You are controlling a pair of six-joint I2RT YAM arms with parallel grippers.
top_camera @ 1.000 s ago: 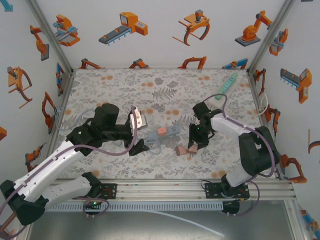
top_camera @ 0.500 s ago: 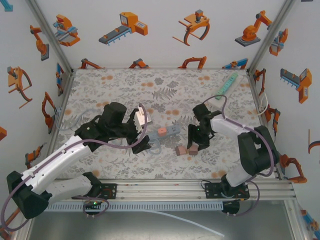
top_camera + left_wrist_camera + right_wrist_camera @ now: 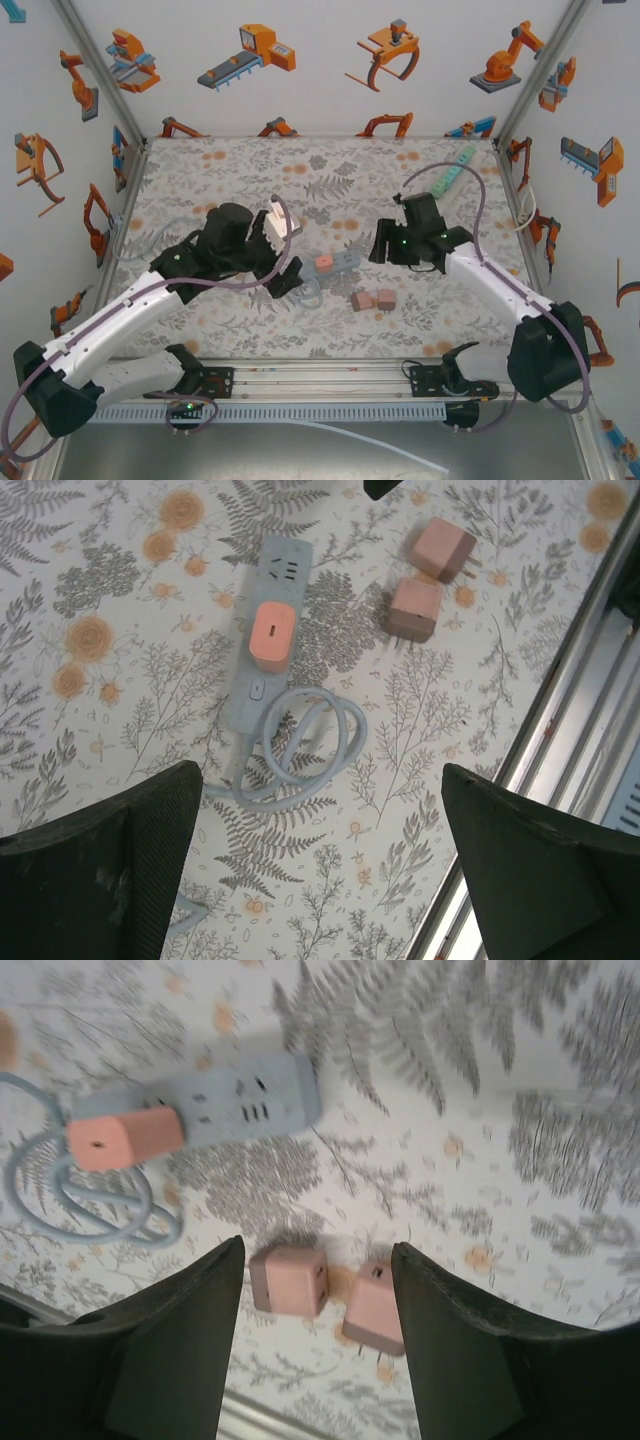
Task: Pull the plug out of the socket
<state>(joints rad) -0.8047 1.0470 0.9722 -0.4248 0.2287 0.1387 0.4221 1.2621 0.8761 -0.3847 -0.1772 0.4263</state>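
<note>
A grey-blue power strip lies mid-table with an orange plug seated in it. In the left wrist view the strip runs up from its coiled cable, the orange plug on top. My left gripper hangs open above the coil, empty, at the strip's left end. My right gripper is open and empty, just right of the strip. It looks down on the strip, the plug and two loose pink plugs.
The two loose pink plugs lie on the mat in front of the strip. A green power strip rests at the back right corner. A white cable hangs on the right wall. The metal rail borders the near edge.
My right gripper has lifted off the loose pink plugs and drawn back toward the far right. My left gripper has shifted slightly toward the back.
</note>
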